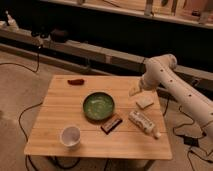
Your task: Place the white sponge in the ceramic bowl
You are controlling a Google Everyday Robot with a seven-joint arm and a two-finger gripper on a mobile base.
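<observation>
The white sponge (145,103) lies flat on the wooden table (60,115), near its right edge. The green ceramic bowl (98,106) sits in the middle of the table, to the sponge's left. My gripper (134,90) hangs at the end of the white arm (170,82), well above the table, up and to the left of the sponge and right of the bowl. It is not touching the sponge.
A white labelled bottle (143,123) lies in front of the sponge. A dark bar (111,123) lies by the bowl's front. A white cup (70,135) stands front left. A small red object (76,81) lies at the back left. Cables run across the floor.
</observation>
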